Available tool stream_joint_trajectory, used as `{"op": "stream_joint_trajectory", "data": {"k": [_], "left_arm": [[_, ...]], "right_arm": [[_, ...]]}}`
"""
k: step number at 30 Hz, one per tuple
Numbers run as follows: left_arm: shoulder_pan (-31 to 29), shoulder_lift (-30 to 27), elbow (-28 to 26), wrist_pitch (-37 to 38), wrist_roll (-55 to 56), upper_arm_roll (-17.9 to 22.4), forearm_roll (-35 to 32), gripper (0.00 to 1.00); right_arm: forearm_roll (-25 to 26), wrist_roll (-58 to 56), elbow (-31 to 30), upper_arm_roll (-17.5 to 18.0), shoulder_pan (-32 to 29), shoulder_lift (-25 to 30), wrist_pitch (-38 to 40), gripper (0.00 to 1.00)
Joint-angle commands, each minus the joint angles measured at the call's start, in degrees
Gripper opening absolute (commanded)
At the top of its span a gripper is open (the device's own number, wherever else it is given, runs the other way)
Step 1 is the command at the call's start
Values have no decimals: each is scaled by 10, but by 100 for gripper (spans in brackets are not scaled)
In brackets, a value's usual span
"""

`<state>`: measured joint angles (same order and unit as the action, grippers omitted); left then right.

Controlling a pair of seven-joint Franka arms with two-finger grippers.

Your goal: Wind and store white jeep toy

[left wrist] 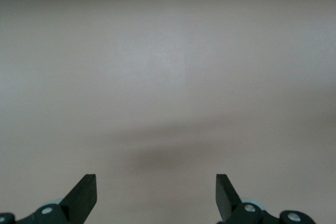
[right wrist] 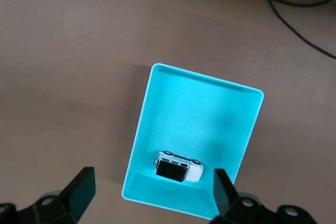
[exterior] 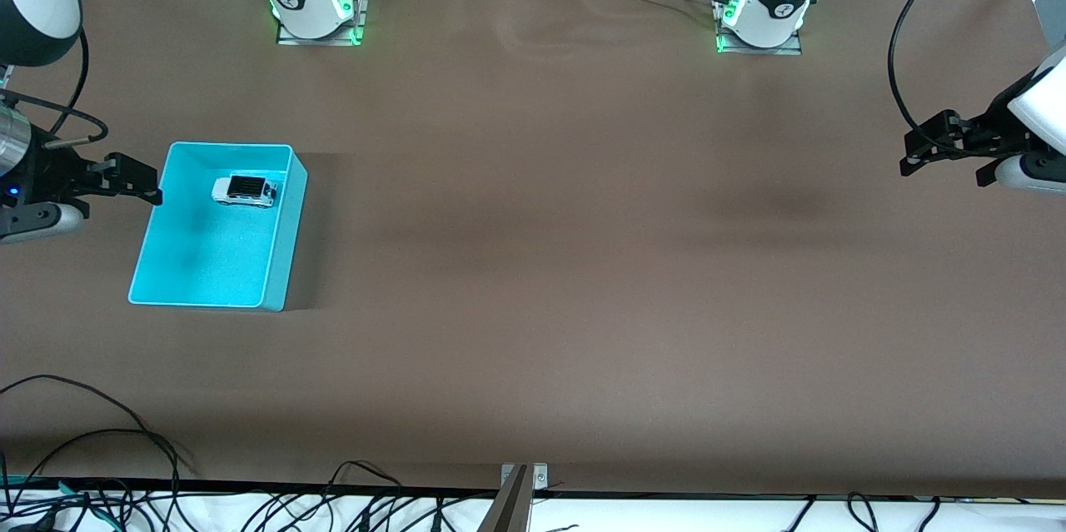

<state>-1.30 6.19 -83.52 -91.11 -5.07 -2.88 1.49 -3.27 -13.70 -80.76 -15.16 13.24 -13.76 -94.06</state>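
The white jeep toy (exterior: 244, 190) sits in the cyan bin (exterior: 283, 253) near the tabletop's (exterior: 533, 266) right-arm edge. Right gripper (exterior: 137, 182) released beside the bin; left gripper (exterior: 937, 151) released over the opposite edge.

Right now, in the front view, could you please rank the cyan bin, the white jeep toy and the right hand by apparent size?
1. cyan bin
2. right hand, though raised, so nearness to the camera may inflate it
3. white jeep toy, inside the bin
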Motion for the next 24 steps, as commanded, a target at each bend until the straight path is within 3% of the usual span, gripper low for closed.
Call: {"op": "stream_joint_trajectory", "data": {"k": [1,4,11,13,16,24], "left_arm": [[-2,-7,6,7,1,-8,3,100],[1,-15,0,7,1,-12,-12,100],[-5,-31,-15,6,1,-21,-24,100],[-5,-42,-29,5,1,-22,-24,100],[-4,-57,-52,-8,1,-23,-24,100],[-5,-100,-120,-49,1,-23,-20,100]], "right_arm": [[11,48,5,2,0,10,4,100],[12,86,2,36,-28,17,5,100],[62,125,-45,199,-162,65,2,100],[63,160,-66,226,-182,82,0,100],[65,180,-86,250,-201,101,1,100],[60,177,-95,250,-208,110,1,100]]}}
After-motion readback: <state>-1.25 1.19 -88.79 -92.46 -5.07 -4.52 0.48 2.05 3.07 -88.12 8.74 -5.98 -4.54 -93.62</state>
